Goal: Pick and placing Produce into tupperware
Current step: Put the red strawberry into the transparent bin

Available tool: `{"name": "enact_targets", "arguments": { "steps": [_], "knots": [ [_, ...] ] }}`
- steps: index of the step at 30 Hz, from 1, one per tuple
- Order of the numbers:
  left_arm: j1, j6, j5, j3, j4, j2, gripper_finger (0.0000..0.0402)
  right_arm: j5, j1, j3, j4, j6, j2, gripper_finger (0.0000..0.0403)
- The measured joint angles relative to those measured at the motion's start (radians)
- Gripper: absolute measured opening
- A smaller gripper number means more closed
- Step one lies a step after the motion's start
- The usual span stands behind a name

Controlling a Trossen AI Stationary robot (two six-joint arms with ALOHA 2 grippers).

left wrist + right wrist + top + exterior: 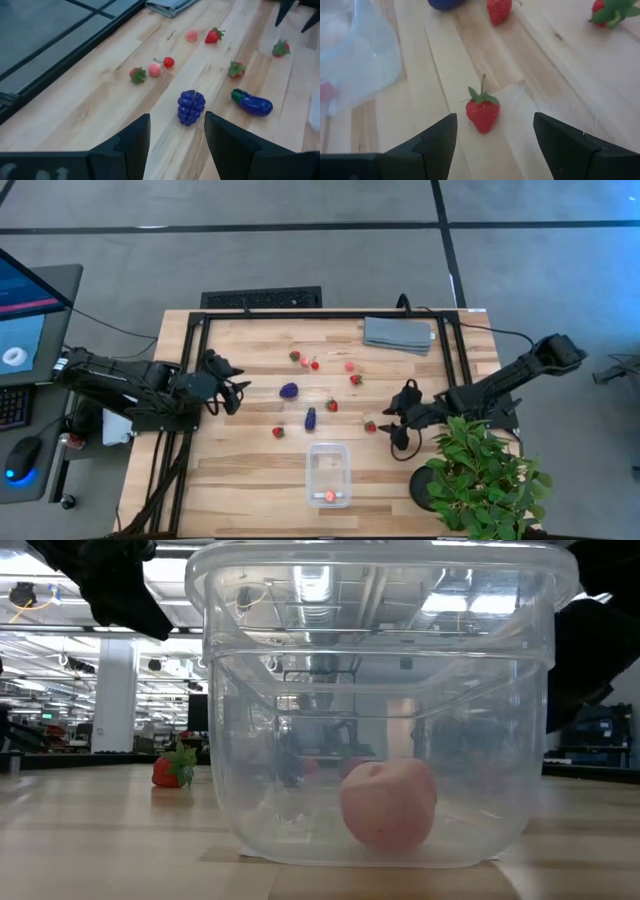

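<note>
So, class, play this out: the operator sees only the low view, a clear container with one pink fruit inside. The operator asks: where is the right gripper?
Observer: The right gripper is open beside the tupperware. A strawberry lies on the table in the gap between its fingers.
Operator: And the left one?
Observer: The left gripper is open too, pointed at a purple grape cluster without touching it.
Operator: Anything else purple still out?
Observer: Yes, a purple eggplant lies on the table, between the grape cluster and the tupperware.
</note>
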Motion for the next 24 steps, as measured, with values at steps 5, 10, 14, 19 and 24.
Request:
{"name": "enact_targets", "arguments": {
  "steps": [5,10,14,19,24],
  "knots": [
    [0.000,-0.007,-0.009,0.000,0.000,0.000,0.0177,-0.001,0.013,0.004,0.039,0.000,0.052,0.0285],
    [0.000,-0.013,-0.010,0.000,0.000,0.000,0.0177,-0.006,0.028,0.047,0.050,-0.041,0.120,0.0285],
    [0.000,-0.014,-0.010,0.000,-0.001,0.000,0.0177,0.002,0.030,0.062,0.050,-0.023,0.167,0.0285],
    [0.000,-0.014,-0.010,0.000,-0.001,0.000,0.0177,0.011,0.030,0.064,0.072,0.011,0.201,0.0285],
    [0.000,-0.014,-0.009,0.000,-0.001,0.000,0.0177,0.011,0.029,0.064,0.075,0.019,0.203,0.0285]
  ]
}}
